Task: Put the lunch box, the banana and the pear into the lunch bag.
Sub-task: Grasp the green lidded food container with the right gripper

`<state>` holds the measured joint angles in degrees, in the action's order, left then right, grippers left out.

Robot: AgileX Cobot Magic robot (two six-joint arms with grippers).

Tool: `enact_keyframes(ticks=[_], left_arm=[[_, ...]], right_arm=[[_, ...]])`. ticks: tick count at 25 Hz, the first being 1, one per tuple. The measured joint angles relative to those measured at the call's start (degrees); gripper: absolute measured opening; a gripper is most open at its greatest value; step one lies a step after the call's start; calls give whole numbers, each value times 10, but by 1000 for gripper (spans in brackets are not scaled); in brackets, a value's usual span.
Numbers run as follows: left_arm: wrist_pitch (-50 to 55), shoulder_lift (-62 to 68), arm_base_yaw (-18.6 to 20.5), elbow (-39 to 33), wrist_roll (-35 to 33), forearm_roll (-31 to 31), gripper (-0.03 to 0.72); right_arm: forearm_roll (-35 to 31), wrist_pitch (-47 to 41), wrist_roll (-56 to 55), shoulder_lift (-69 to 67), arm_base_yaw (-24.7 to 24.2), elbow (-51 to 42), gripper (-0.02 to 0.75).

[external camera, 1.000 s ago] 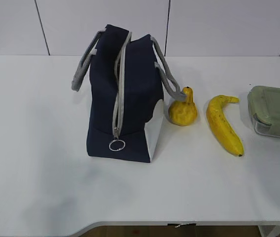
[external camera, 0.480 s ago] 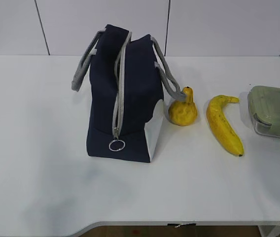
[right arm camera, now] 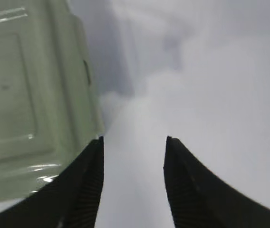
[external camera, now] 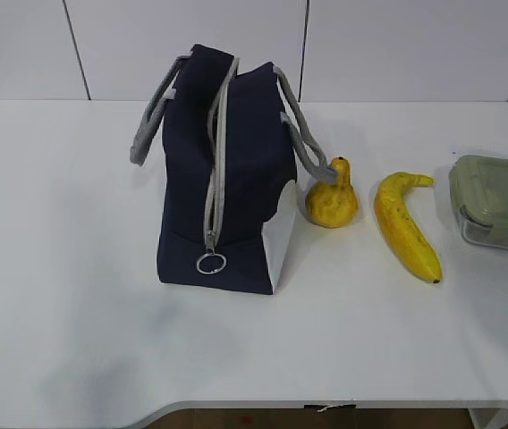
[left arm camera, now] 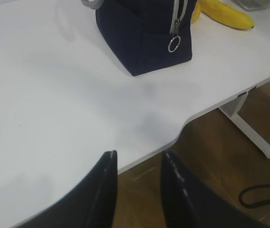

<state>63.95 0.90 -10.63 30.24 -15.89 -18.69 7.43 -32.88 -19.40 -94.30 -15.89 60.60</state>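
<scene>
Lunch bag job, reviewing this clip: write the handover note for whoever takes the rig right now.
Left gripper: open, empty, over the table's near edge.
Right gripper: open, empty, just beside the lunch box.
Lunch bag: upright, zipper open, ring pull at its lower end.
Pear, banana, lunch box: in a row right of the bag on the table.
Done: nothing packed.
Left: load all three.
</scene>
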Motion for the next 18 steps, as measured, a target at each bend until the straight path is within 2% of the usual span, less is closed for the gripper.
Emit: enact_keyframes(ticks=[7, 18], left_arm=[[0, 0, 0, 0, 0, 0, 241], [0, 0, 0, 0, 0, 0, 241]], right_arm=[[-98, 0, 99, -22, -11, 25, 344], [-366, -14, 367, -50, -97, 45, 343]])
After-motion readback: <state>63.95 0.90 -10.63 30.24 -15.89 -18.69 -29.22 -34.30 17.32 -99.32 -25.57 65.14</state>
